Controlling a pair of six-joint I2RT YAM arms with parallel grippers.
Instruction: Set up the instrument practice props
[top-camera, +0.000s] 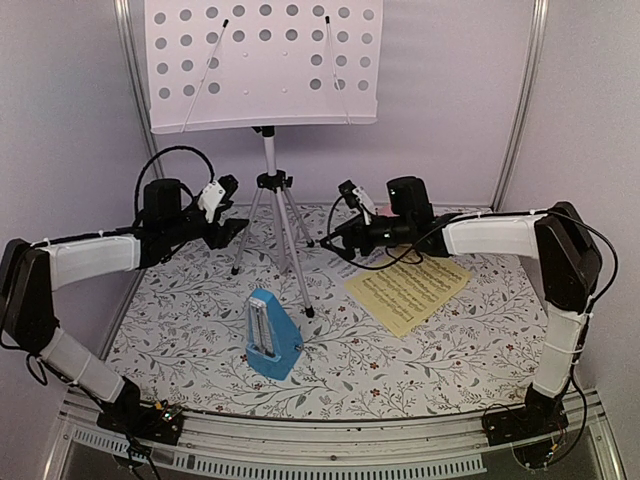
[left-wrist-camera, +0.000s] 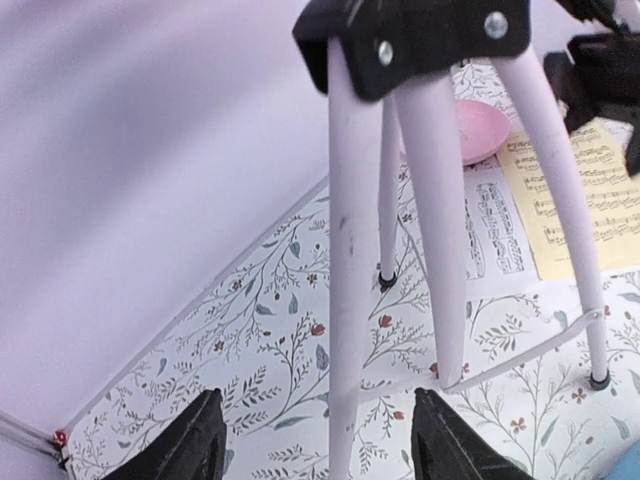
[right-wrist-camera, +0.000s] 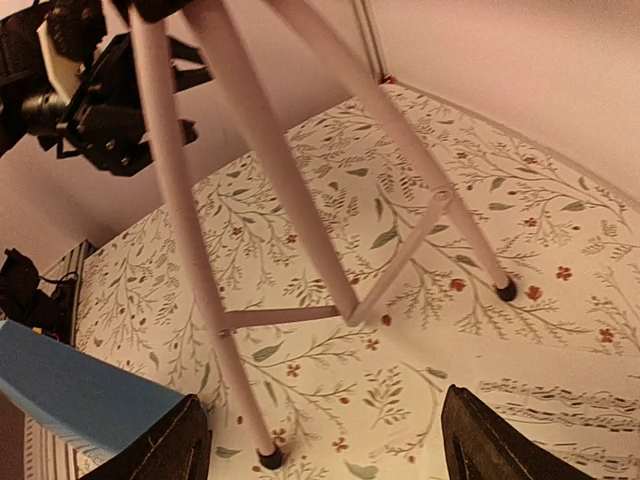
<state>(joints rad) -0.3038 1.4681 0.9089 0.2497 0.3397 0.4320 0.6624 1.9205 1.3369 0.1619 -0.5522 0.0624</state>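
Floral table cover (top-camera: 420, 350): left gripper (top-camera: 232, 207) & right gripper (top-camera: 342, 215) both splayed open, empty, flanking music stand (top-camera: 262, 60) (top-heavy), so a clipped leg cd topple it twd metronome (top-camera: 272, 335).

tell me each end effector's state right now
left end effector: open, holding nothing, facing a music stand leg
right end effector: open, holding nothing
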